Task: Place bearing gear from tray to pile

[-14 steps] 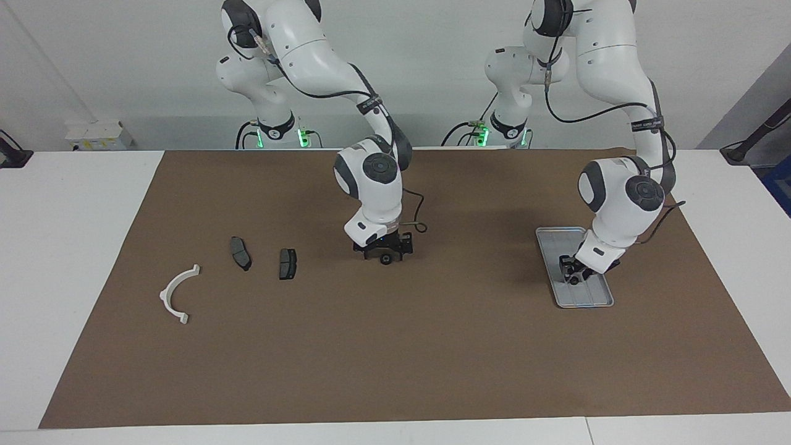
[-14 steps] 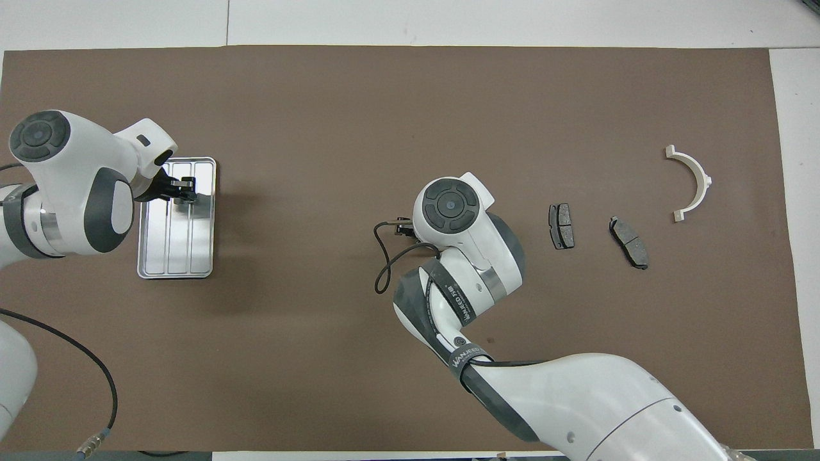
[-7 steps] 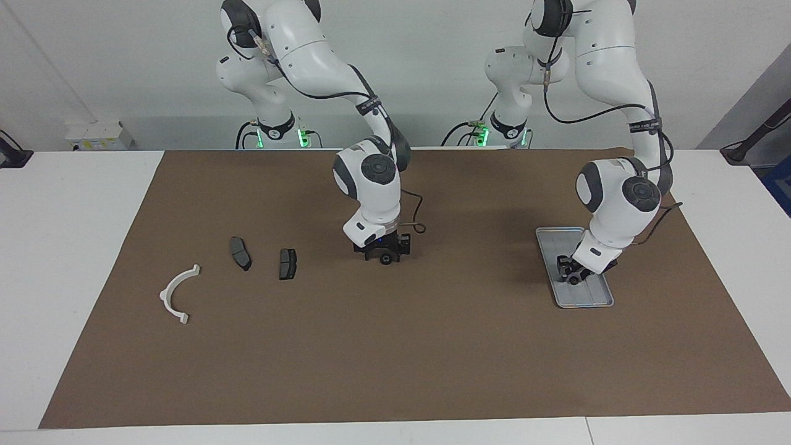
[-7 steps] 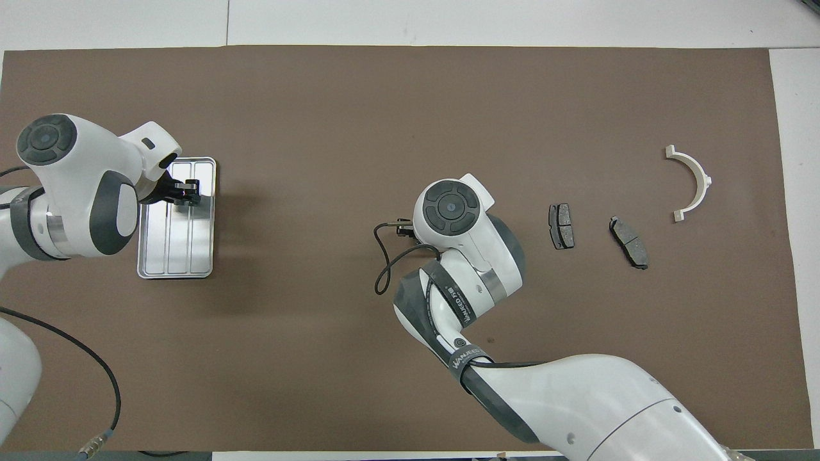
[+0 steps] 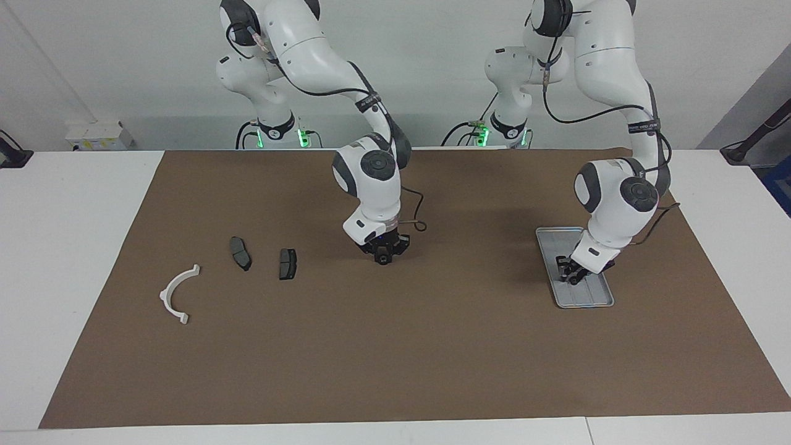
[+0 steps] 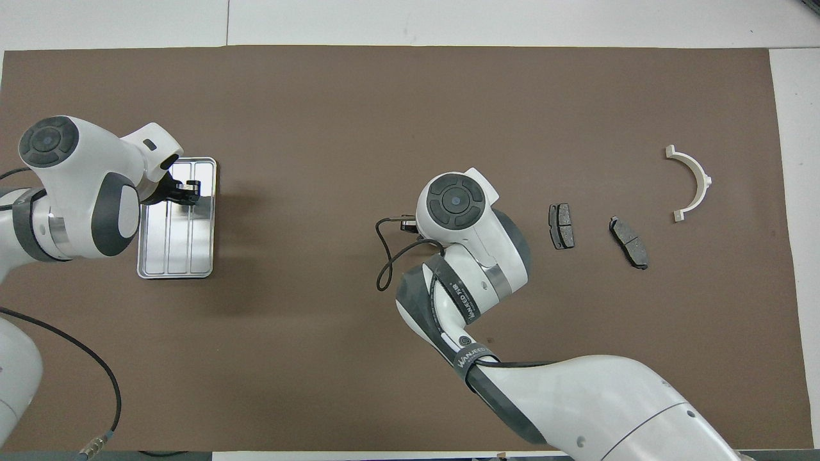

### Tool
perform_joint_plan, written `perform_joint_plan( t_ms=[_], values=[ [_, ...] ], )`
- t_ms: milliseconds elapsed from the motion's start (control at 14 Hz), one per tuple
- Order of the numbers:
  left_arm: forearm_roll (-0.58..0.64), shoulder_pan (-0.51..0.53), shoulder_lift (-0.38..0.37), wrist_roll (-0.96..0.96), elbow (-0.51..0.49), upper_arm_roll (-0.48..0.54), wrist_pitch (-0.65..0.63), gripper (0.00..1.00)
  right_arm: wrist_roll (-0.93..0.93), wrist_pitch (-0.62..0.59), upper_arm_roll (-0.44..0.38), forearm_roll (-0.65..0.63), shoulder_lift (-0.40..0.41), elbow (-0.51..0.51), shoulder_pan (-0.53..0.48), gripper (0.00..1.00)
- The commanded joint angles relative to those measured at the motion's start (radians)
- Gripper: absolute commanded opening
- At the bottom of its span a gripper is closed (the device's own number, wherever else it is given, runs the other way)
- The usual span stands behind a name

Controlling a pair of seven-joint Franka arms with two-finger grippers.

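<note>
Facing view: right gripper [image 5: 384,254] low over the mat mid-table, looks pinched on a small dark round bit, presumably the bearing gear [image 5: 384,260]. Pile off sideways toward the right arm's end, nearest brake pad [image 5: 287,264] first, then the white bracket [image 5: 179,295]; left gripper [image 5: 571,276] still partly open down in the tray [image 5: 584,300], no telling if it holds anything. Overhead view: right gripper's tips tucked under the wrist, nearest brake pad [image 6: 561,226] just beside that wrist, long axis pointing away from the robots, so definitely the right arm's job.

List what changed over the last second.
The right gripper drew its fingers in around the small dark bearing gear at mid-mat. The left gripper, low over the tray, was closing too, barely moving. The tray, both brake pads and the white bracket stayed put.
</note>
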Motion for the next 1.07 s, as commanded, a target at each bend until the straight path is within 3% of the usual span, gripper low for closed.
perform_joint_plan(
  t_ms=[0,215,501,716,1003],
  values=[
    [0.021,0.005,-0.008,-0.003,-0.021,0.001,0.015,0.0,-0.099,-0.073,0.007,-0.006,-0.069,0.021,-0.08,0.0],
    [0.017,-0.001,-0.002,-0.004,0.026,0.001,-0.031,0.0,-0.322,-0.098,0.006,-0.006,-0.12,0.026,-0.218,0.0],
    [-0.044,-0.039,0.007,-0.114,0.138,-0.005,-0.141,0.0,-0.753,-0.087,0.006,-0.003,-0.112,0.023,-0.496,0.0],
    [-0.061,-0.135,0.009,-0.296,0.181,-0.005,-0.169,0.0,-0.817,-0.07,0.006,-0.003,-0.095,0.015,-0.573,0.0],
    [-0.06,-0.336,0.039,-0.611,0.306,-0.002,-0.278,0.0,-0.822,-0.035,0.006,-0.001,-0.077,-0.002,-0.579,0.0]
  ],
)
